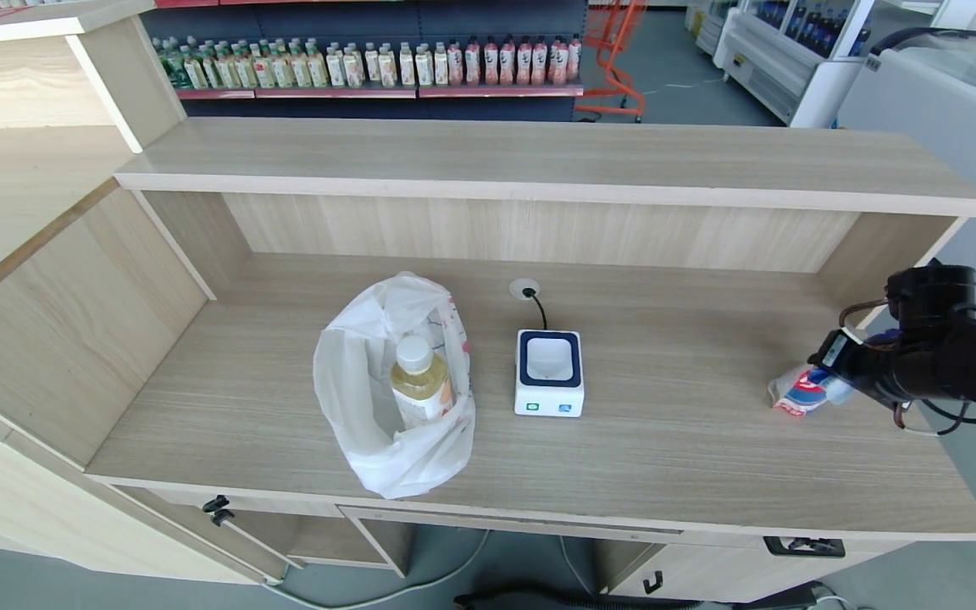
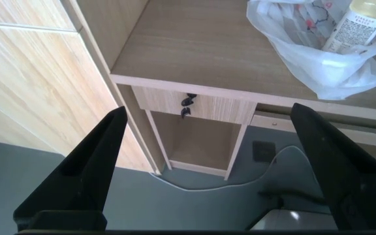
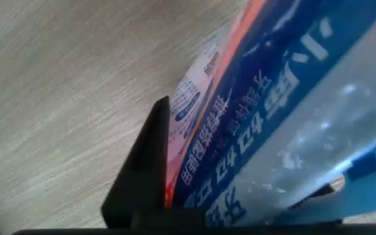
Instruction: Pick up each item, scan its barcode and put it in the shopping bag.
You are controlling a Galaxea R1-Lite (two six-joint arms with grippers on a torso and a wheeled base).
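Note:
A red, white and blue packet of dental floss picks lies at the right end of the wooden counter (image 1: 666, 440). My right gripper (image 1: 831, 377) is closing on it from the right side. In the right wrist view the packet (image 3: 273, 111) sits against a dark finger (image 3: 142, 176), just above the wood. The white shopping bag (image 1: 361, 407) stands open left of centre with a capped tea bottle (image 1: 418, 381) upright inside. A white barcode scanner (image 1: 548, 371) sits between bag and packet. My left gripper (image 2: 207, 170) hangs open above the level of the counter's front left corner, holding nothing; the bag (image 2: 318, 59) is beyond it.
A raised ledge (image 1: 539, 161) and side walls enclose the counter on the back and left. The scanner's cable runs to a hole (image 1: 524, 288) behind it. A drawer with keys (image 2: 188, 104) is under the front edge. Bare wood lies between scanner and packet.

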